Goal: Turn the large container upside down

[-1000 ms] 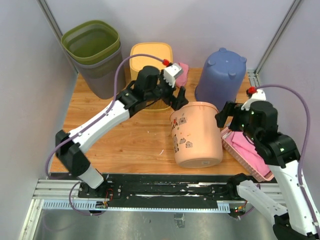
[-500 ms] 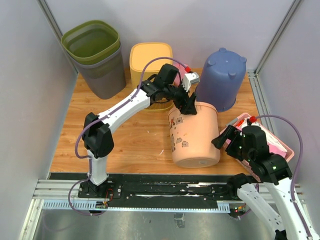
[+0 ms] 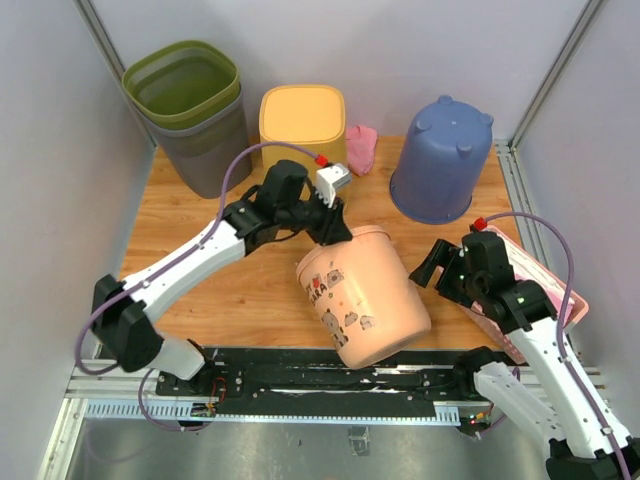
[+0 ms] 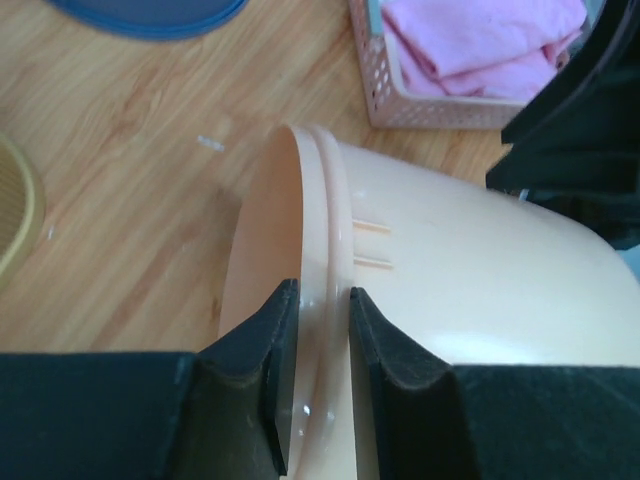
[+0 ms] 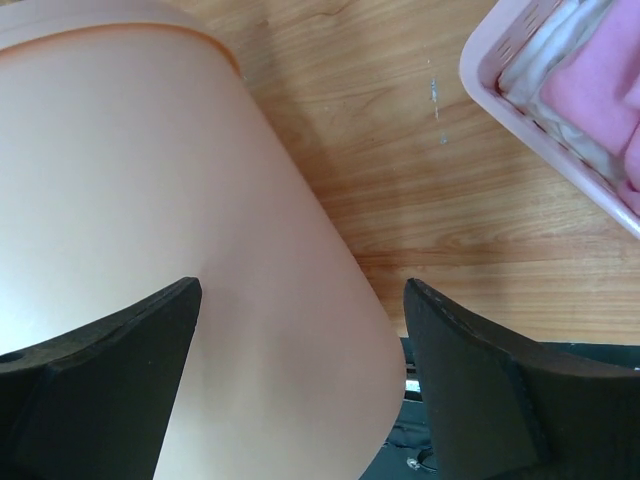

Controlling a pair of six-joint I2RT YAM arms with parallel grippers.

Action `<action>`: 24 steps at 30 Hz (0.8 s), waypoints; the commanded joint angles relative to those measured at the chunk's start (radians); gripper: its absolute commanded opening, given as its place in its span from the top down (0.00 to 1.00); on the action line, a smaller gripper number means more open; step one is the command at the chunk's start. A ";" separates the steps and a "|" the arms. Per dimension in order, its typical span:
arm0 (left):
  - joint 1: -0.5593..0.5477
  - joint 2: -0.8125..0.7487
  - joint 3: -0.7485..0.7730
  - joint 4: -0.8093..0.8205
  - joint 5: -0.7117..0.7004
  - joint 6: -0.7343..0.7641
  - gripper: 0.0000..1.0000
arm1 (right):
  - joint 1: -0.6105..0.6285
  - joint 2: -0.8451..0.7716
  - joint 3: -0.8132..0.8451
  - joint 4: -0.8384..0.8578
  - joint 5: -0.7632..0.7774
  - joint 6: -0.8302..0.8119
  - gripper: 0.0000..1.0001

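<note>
You are holding the bucket half-tipped, left gripper pinching its rim, right gripper gaping wide; full inversion is pending.

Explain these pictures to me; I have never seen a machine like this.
These are two robot arms bolted at the near edge of a wooden table. The wide picture looks down from above and behind them. The other two come from a camera on each wrist, so the black fingers there belong to that arm. The left hand pinches the rim of a tilted peach bucket, one finger inside, one outside. The right hand is open beside the bucket, gripping nothing. Also there: an upturned blue container, a yellow bin, stacked green and grey bins and a pink basket of cloth.
</note>
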 commanded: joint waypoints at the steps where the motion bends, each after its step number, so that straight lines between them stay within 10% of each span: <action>1: -0.006 -0.154 -0.198 0.000 -0.162 -0.122 0.82 | -0.009 0.020 0.026 0.017 0.011 -0.063 0.16; 4: -0.005 -0.259 -0.304 0.027 -0.173 -0.178 0.85 | -0.008 0.034 0.046 0.013 0.032 -0.091 0.16; 9: -0.003 -0.351 -0.397 0.041 -0.131 -0.258 0.60 | -0.009 0.032 0.083 -0.020 0.066 -0.136 0.16; 18: 0.008 -0.316 -0.415 0.028 -0.215 -0.335 0.99 | -0.009 -0.070 0.118 -0.265 0.065 -0.082 0.14; 24: 0.076 -0.339 -0.456 0.048 -0.269 -0.393 1.00 | -0.009 -0.191 0.116 -0.285 0.045 0.029 0.13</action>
